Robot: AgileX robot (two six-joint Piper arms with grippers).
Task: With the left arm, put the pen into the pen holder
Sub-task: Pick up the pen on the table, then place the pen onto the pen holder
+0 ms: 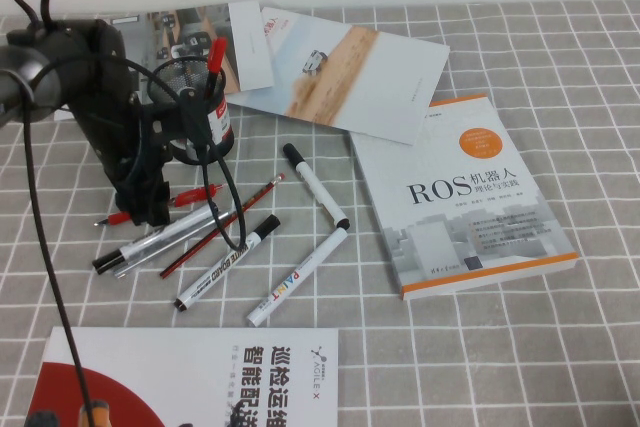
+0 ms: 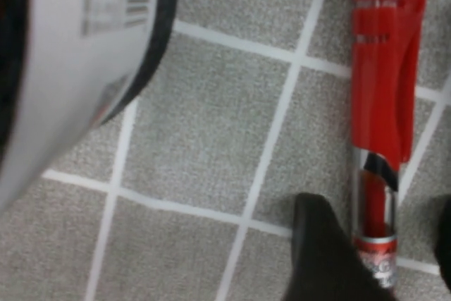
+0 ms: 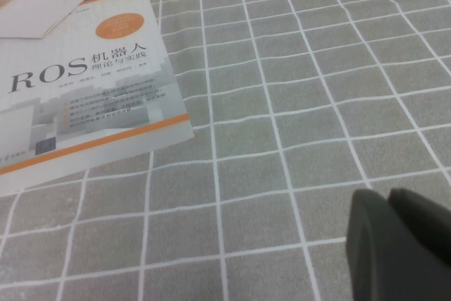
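Your workspace is a grey cloth (image 1: 560,347) ruled with white lines into squares. It covers the whole table up to a pale strip along the far edge, and nothing else of the room shows.

At the far left, the left arm (image 1: 95,87) leans down with its cables hanging loose. The left gripper (image 1: 150,209) sits low over the pen (image 1: 197,193), which lies flat on the cloth just in front of the pen holder (image 1: 205,112). In the left wrist view you can see the left gripper (image 2: 380,244) spread with a finger (image 2: 317,252) on each side of the pen (image 2: 380,89). Its barrel lies between them, not pinched. The pen holder (image 2: 77,68) stands upright and close by.

There are two red pens: the one on the cloth and a second red pen (image 1: 215,54) poking out of the holder. One dark-red pencil (image 1: 225,225) lies among the white markers (image 1: 300,277). You can count four markers clearly, and whether a fifth lies under the arm cannot be told.

There are four printed pieces: a leaflet (image 1: 195,32), a brochure (image 1: 340,77), a red-and-white booklet (image 1: 190,377) and the ROS book (image 1: 460,197).

The right gripper (image 3: 389,237) hangs above bare cloth beside the ROS book (image 3: 84,96), fingers pressed together and holding nothing.
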